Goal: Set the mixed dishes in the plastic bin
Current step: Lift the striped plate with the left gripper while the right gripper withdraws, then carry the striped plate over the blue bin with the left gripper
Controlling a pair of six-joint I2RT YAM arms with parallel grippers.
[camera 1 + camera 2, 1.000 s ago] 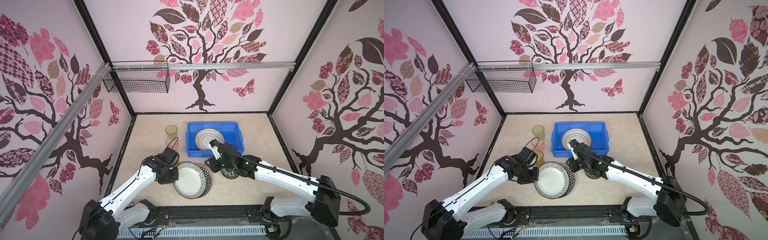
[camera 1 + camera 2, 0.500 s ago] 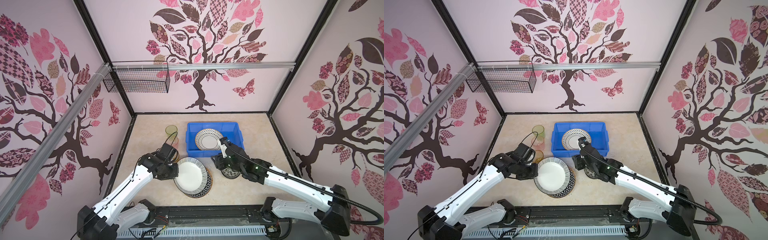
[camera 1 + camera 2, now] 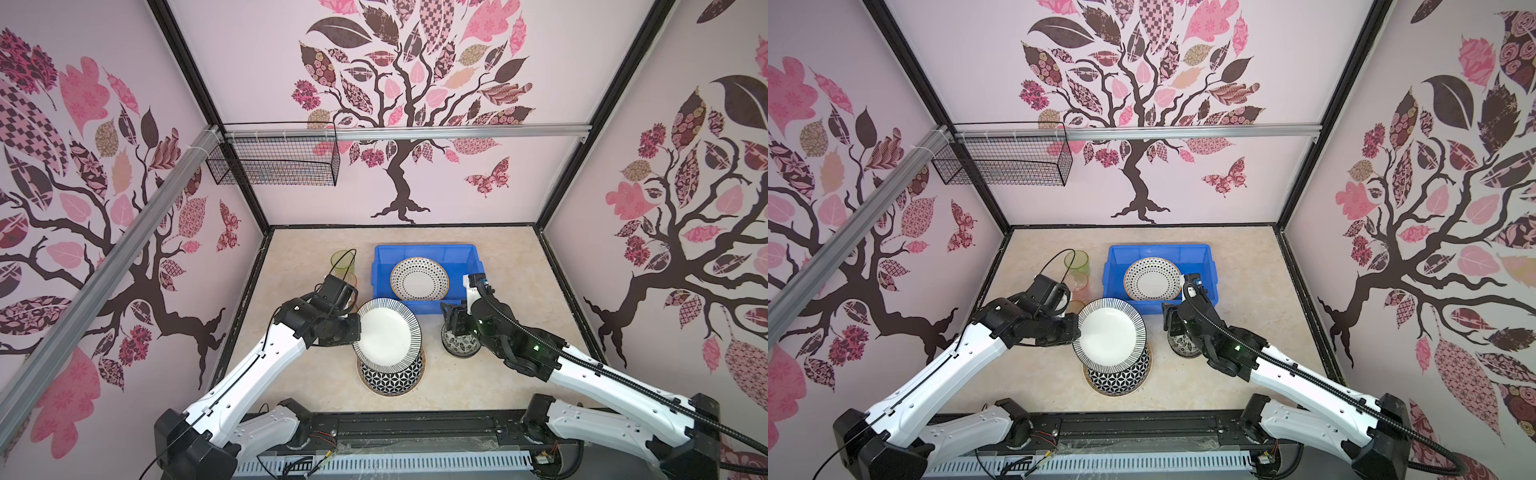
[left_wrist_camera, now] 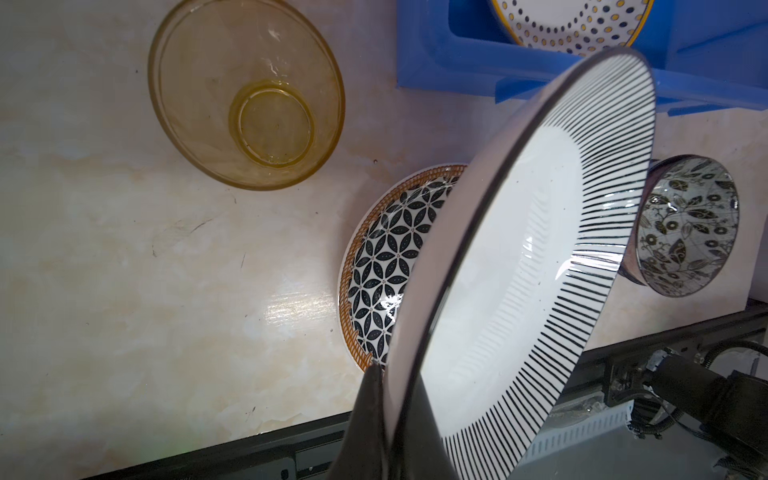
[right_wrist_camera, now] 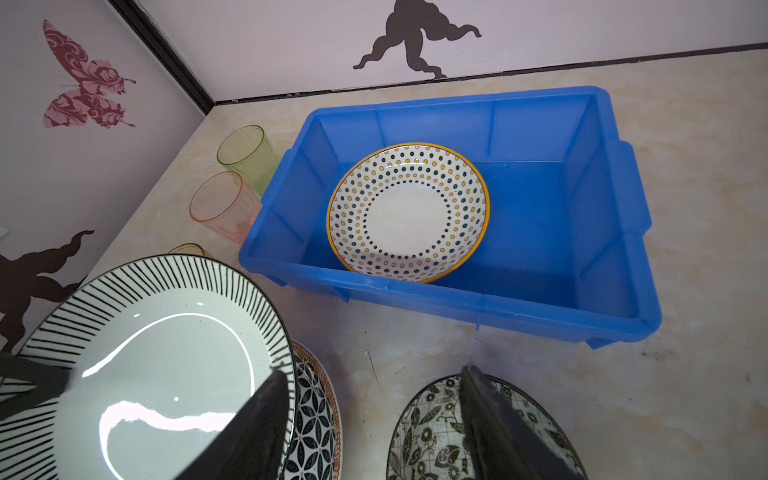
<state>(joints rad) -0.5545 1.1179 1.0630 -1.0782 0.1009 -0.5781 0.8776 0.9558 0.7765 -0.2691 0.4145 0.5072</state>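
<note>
**striped plate clamped, dotted plate in the bin**

the left wrist view shows the left gripper (image 4: 390, 386) pinched tight on the rim of the tilted striped plate (image 4: 519, 270), over the geometric plate (image 4: 386, 257). it also looks down into the amber tumbler (image 4: 249, 112), which the left arm mostly hides in both top views. the right wrist view shows the right gripper (image 5: 374, 372) with jaws apart, holding nothing, one finger over the floral bowl (image 5: 432, 432). there are three plates, one bowl and three tumblers. the green tumbler (image 5: 245, 153), pink tumbler (image 5: 220, 203) and amber one stand in a row beside the bin (image 5: 457, 97). the dotted plate (image 5: 407, 212) sits inside the bin. the tabletop (image 3: 498, 257) is beige and marbled, the walls are pale with tree decals, and a wire basket (image 3: 274, 162) hangs on a rail.
</note>
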